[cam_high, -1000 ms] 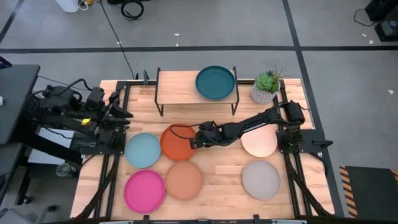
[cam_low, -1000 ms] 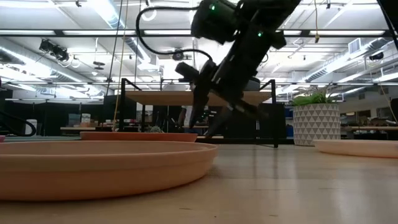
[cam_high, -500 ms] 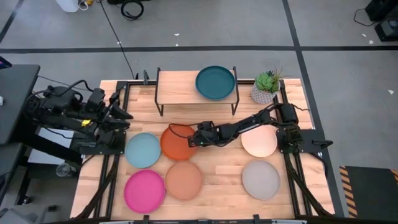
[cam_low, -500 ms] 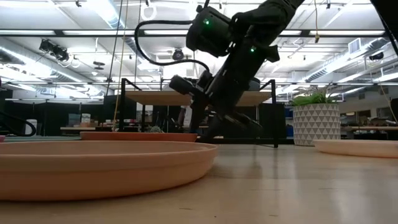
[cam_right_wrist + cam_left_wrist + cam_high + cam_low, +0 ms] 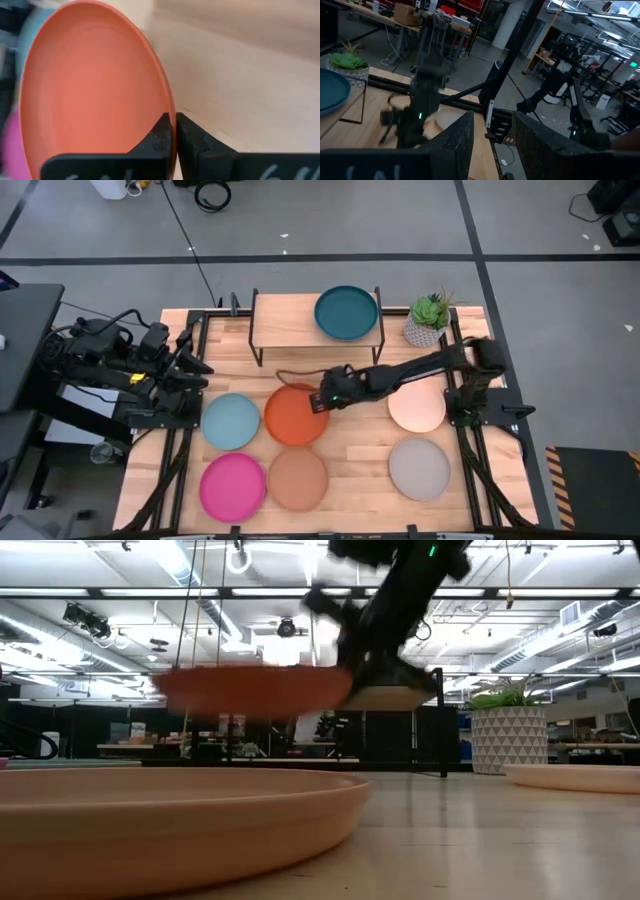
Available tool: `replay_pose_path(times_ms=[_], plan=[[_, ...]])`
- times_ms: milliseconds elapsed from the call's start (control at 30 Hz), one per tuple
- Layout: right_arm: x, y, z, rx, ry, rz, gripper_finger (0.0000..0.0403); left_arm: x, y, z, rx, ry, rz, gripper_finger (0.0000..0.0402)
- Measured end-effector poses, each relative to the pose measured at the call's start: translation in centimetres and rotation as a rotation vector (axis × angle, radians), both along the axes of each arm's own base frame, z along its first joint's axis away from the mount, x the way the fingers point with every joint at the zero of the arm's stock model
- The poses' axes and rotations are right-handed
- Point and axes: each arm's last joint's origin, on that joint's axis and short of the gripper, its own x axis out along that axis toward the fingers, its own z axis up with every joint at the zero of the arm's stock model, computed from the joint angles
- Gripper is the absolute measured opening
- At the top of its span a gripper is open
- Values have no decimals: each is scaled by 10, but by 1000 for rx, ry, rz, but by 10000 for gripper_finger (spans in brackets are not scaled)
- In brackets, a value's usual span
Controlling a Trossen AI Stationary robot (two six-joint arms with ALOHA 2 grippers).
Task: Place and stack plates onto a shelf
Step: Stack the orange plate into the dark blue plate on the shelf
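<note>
The orange plate (image 5: 295,417) hangs above the table's middle, with my right gripper (image 5: 322,402) shut on its rim; in the low view this plate (image 5: 250,688) floats level, clear of the wood. A dark teal plate (image 5: 347,313) lies on the right half of the shelf (image 5: 285,322) at the far side. Flat on the table lie the light blue plate (image 5: 230,421), magenta plate (image 5: 233,485), tan plate (image 5: 298,478), cream plate (image 5: 417,407) and grey plate (image 5: 419,468). My left gripper (image 5: 200,365) waits open at the table's left edge. My right gripper pinches the orange plate's rim (image 5: 171,107) on the plate's right side, one finger (image 5: 159,136) on the upper face and the other (image 5: 192,142) on the underside. The fingers reach in from the table's right. The plate is lifted clear and roughly level.
A potted plant (image 5: 428,320) in a white pot stands right of the shelf at the far right. The left half of the shelf top is bare wood. Bare table shows between the tan and grey plates.
My right gripper has shut on the orange plate's right rim and risen. The orange plate, which lay on the table, is now lifted clear and has shifted slightly right and nearer.
</note>
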Motion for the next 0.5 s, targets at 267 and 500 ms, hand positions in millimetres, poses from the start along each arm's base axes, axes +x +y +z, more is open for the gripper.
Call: replay_pose_path(times_ms=[267, 500], plan=[[-61, -29, 107, -99, -228, -72, 21, 1, 0, 0, 6, 0, 7, 141], [-130, -80, 152, -227, -232, -291, 22, 1, 2, -1, 53, 1, 68, 141]])
